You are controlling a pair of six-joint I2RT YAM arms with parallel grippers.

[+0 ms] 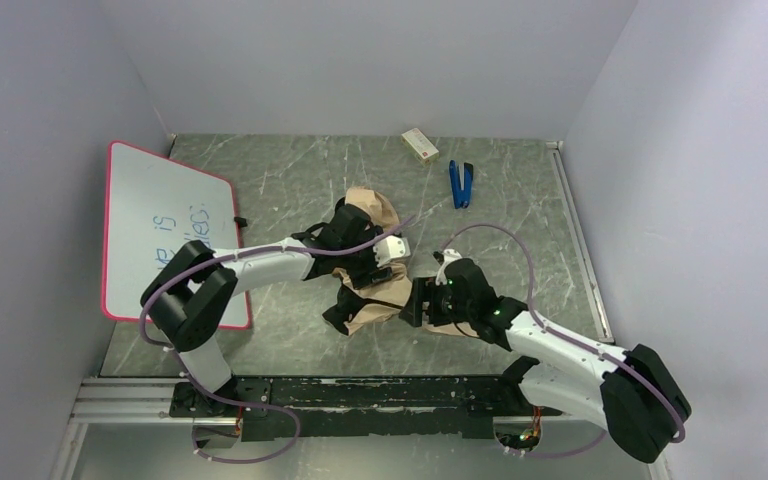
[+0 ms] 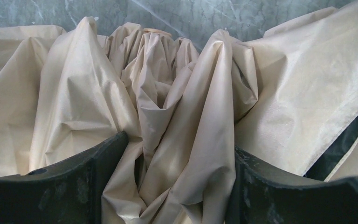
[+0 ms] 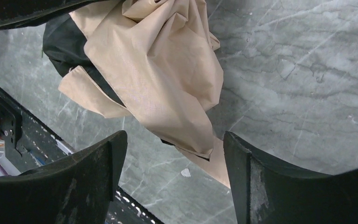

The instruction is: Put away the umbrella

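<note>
The umbrella (image 1: 372,312) lies crumpled at the middle of the table (image 1: 290,180). Only the left wrist view shows tan folds bunched between the parted jaws of the left gripper (image 2: 179,144); whether they pinch cannot be told. The right wrist view shows the right gripper (image 3: 173,136) spread wide, grasping nothing, near a fabric tip with a black underside. The overhead view alone shows a whiteboard (image 1: 150,220) at the left edge.

umbrella (image 1: 370,205): shaft hidden under fabric | whiteboard (image 1: 150,220): writing partly covered by left arm (image 1: 260,265)
</note>
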